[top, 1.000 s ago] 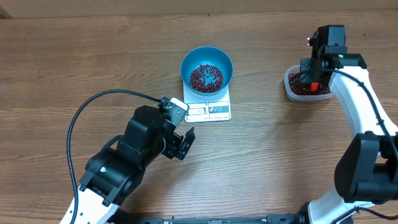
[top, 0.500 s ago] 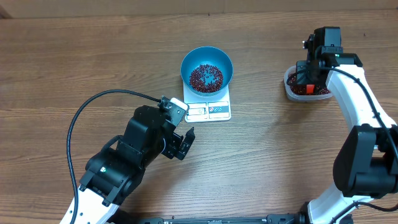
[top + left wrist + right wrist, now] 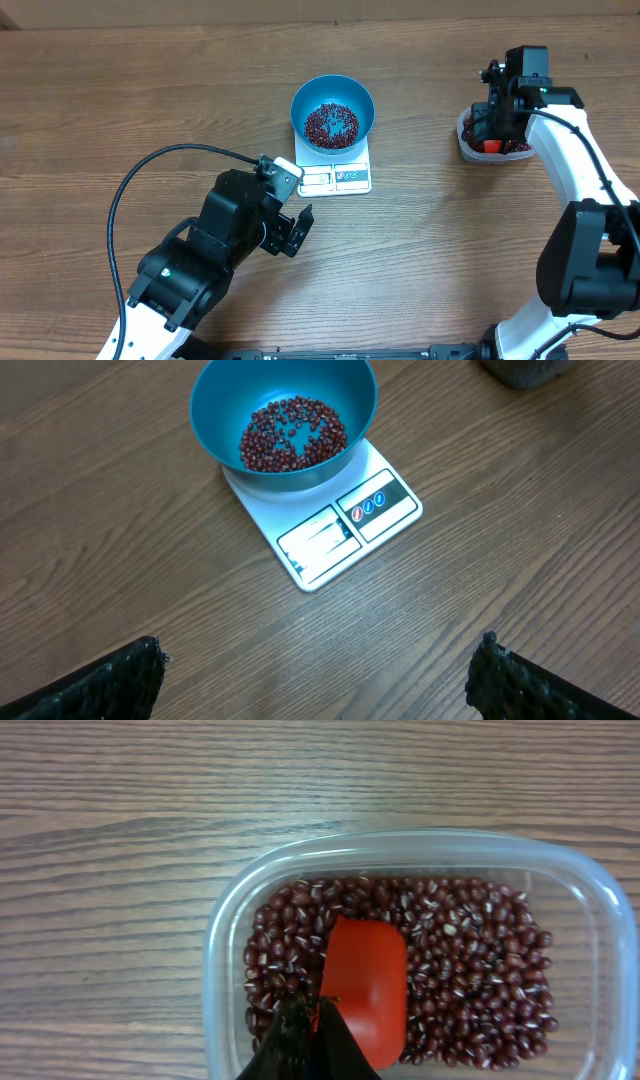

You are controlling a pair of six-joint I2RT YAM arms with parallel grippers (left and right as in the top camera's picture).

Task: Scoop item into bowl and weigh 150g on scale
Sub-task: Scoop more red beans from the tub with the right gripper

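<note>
As seen from the wrist views, find right tool [image 3: 308, 1045] shut tight on near end of scoop [image 3: 366, 985], scoop resting in beans [image 3: 470, 970] inside tub [image 3: 222, 950] at right side of counter [image 3: 450, 250]. Find left tool [image 3: 320, 685] wide open, gripping nothing, hanging over bare counter near scale [image 3: 340, 530]. Find bowl [image 3: 215, 410] seated on scale, display panel uncovered, a shallow layer of beans in its bottom. Read tub and scale as well apart.
</note>
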